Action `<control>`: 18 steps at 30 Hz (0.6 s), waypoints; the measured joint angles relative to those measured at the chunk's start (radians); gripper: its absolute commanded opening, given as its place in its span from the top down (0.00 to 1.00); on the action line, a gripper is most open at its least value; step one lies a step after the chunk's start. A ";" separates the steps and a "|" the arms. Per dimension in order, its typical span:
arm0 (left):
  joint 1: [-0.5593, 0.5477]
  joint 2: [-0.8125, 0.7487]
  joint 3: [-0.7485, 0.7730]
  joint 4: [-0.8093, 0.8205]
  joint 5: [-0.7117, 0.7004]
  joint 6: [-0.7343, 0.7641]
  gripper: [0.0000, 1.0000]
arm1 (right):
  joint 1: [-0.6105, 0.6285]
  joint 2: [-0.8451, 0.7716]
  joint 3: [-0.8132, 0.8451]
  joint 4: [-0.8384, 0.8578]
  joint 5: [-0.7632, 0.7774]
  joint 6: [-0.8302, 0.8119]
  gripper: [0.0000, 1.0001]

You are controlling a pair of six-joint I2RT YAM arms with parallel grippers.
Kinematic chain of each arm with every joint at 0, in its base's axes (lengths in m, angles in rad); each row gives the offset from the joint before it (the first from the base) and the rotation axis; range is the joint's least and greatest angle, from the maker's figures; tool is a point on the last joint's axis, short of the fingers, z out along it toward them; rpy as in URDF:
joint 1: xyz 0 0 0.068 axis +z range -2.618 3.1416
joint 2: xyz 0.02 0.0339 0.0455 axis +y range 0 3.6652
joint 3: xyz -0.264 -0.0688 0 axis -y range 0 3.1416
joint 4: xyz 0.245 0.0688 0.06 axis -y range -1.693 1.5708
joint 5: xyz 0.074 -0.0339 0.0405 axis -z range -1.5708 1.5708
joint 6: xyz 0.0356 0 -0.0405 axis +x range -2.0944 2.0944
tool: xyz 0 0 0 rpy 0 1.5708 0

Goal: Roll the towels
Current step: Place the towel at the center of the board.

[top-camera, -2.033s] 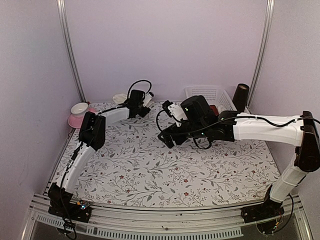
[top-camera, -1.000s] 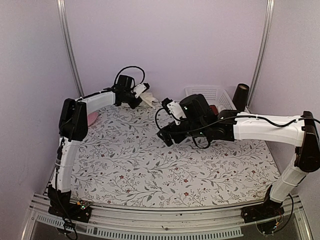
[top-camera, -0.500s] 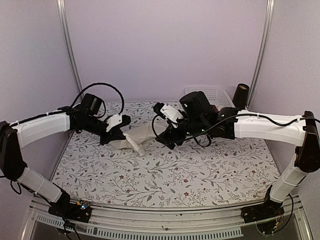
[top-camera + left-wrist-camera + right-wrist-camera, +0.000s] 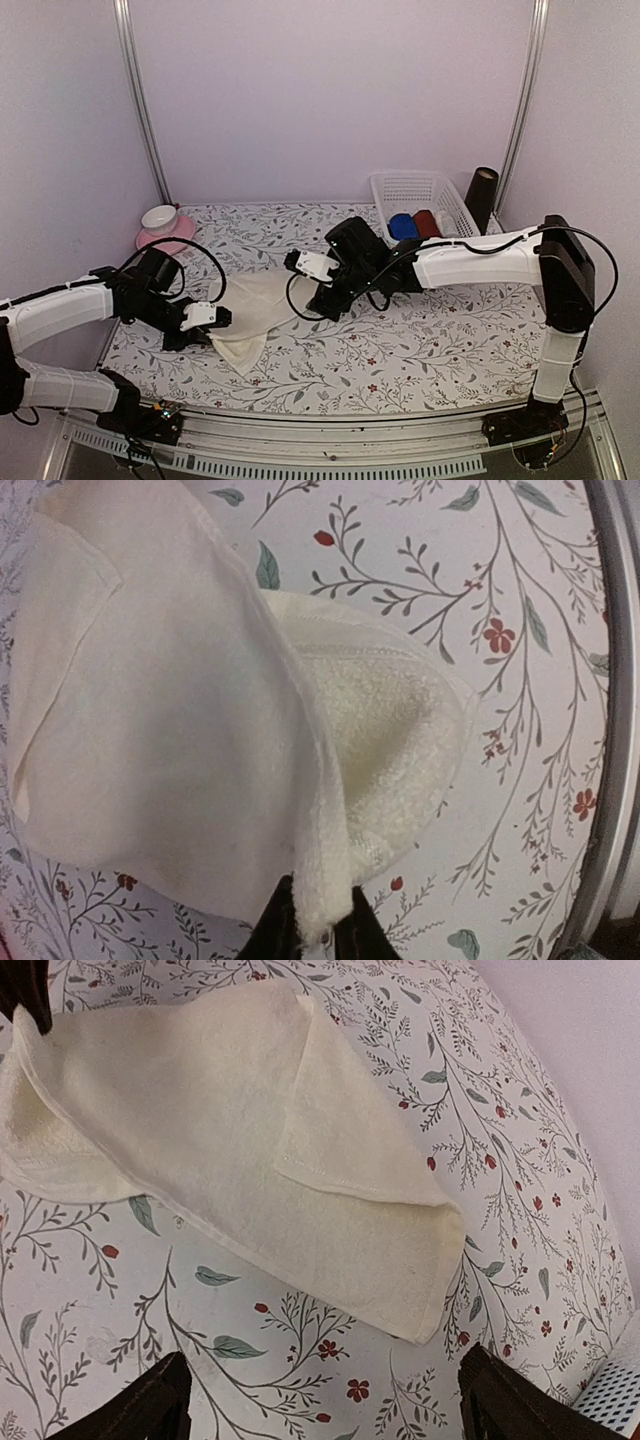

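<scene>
A cream towel lies loosely folded on the flowered table, left of centre. My left gripper is at its near left corner. In the left wrist view, that gripper is shut on a thick folded edge of the cream towel. My right gripper hovers over the towel's right end. In the right wrist view it stands wide open with only table between the fingers, just short of the cream towel's corner. A blue towel, rolled, sits in the white basket.
A dark red roll lies beside the blue one in the basket. A black cylinder stands at the back right. A white cup on a pink saucer sits at the back left. The metal front rail runs close to the left gripper.
My left arm swung from the back left toward the near left, carrying the cream towel and laying it out on the table. My right arm shifted left and nearer, over the towel's right end.
</scene>
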 measured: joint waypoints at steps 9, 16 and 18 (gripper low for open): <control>0.055 -0.093 -0.021 -0.032 0.021 0.020 0.29 | -0.013 0.145 0.053 0.027 0.071 -0.225 0.07; 0.058 -0.106 -0.078 0.041 0.045 -0.060 0.22 | -0.039 0.233 0.104 0.048 0.110 -0.385 0.09; 0.058 -0.099 -0.078 0.066 0.064 -0.093 0.20 | -0.049 0.256 0.105 0.049 0.114 -0.422 0.10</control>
